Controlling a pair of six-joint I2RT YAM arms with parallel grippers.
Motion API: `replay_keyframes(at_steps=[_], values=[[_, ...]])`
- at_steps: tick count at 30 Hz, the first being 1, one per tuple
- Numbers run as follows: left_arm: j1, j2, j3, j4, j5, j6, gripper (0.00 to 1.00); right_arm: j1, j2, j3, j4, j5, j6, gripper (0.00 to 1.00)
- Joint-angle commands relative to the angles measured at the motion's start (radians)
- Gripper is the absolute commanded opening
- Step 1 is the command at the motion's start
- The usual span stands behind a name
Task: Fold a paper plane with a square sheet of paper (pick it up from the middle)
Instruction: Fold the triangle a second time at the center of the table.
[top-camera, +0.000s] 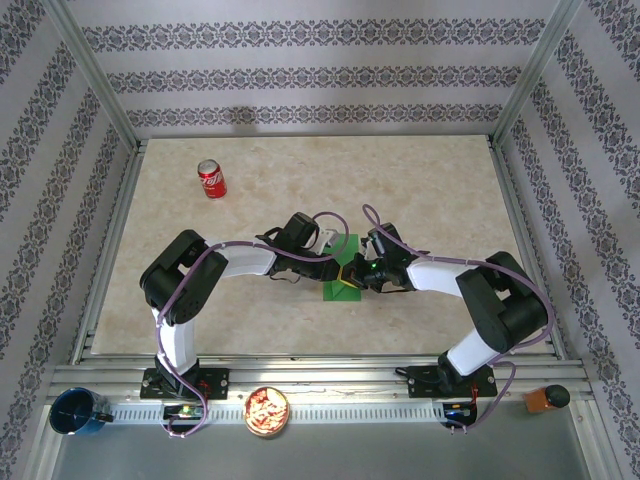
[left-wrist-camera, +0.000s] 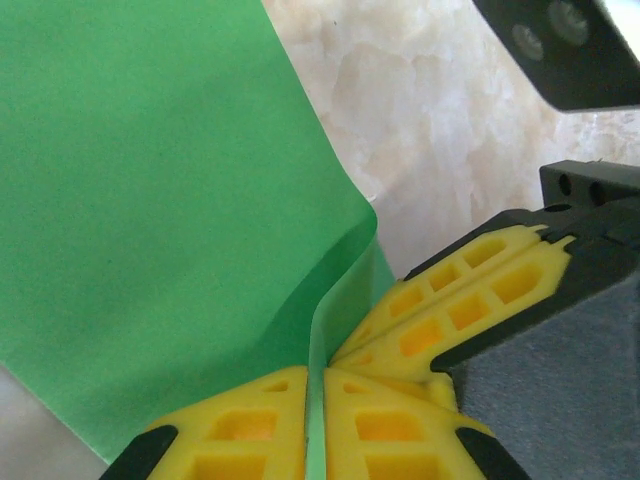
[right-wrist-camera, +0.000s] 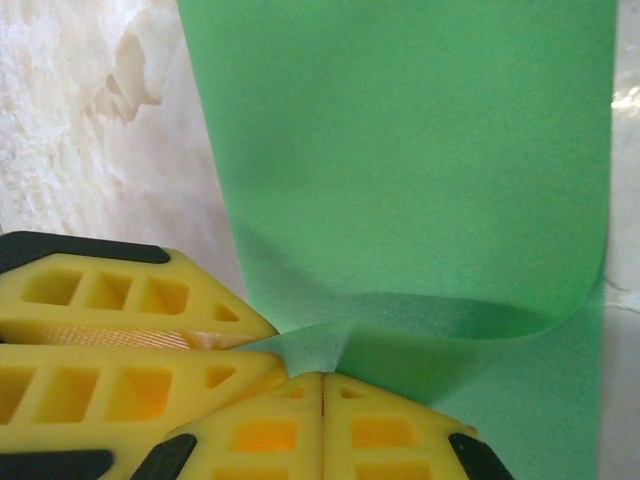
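Both tools meet on the green paper at mid-bench

On the near rail (top-camera: 370, 410), a blue cup (top-camera: 54, 412) sits at 7 o'clock, its inside too dark to read, and a bowl (top-camera: 247, 411) at 6 o'clock holds pale orange pieces (top-camera: 268, 410). A red soda can (top-camera: 211, 179) stands upright at 11 o'clock, well apart from the rest. The bench (top-camera: 420, 180) is beige marbled, boxed in by a metal frame (top-camera: 98, 80) and walls (top-camera: 300, 80) of striped patterned paper. The square sheet of paper (top-camera: 340, 262) lies near the centre as a narrow rectangle, its middle lifted and curled. The left tool (left-wrist-camera: 315, 385) is pinched on that raised part, a thin green strip between its fingers. The right tool (right-wrist-camera: 322, 385) is closed tight, the curl running to its tips; whether paper is caught there I cannot tell.
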Motion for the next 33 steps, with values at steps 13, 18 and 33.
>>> replay_keyframes(at_steps=[13,18,33], values=[[0.043,0.006,-0.048,0.113,0.09,-0.067,0.23,-0.018,-0.019,-0.039,0.037,0.02,0.024,0.08],[0.046,0.015,-0.047,0.14,0.102,-0.083,0.26,-0.021,-0.022,-0.036,0.037,0.01,0.023,0.08],[0.06,0.015,-0.049,0.16,0.056,-0.106,0.35,-0.027,-0.042,-0.034,0.029,-0.013,0.019,0.08]])
